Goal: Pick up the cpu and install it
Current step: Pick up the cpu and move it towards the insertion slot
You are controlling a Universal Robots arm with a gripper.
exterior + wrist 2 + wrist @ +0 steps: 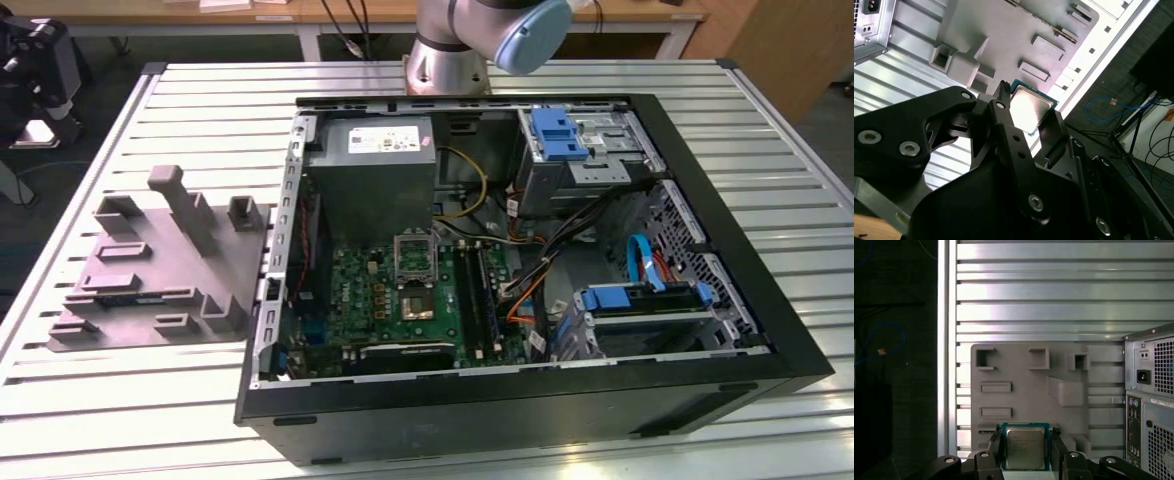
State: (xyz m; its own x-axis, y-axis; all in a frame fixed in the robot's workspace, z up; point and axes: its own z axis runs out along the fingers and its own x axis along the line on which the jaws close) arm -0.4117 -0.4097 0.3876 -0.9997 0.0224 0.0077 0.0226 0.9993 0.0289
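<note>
First wrist view: gripper (1025, 440) pinched tight on cpu (1025, 449), held above grey tray (1019, 375). Pickup looks done; socket (416, 302), well apart from tray, looks empty, so install still to do.

I see slatted metal table (120, 420) | grey plastic tray (160, 270) with upright blocks lies on it, at the exterior view's left | open black computer case (534, 410) just beside the tray | my view inside the case: grey power supply (374, 170), green motherboard (360, 300), blue drive brackets (557, 133), loose cables (587, 215)
</note>
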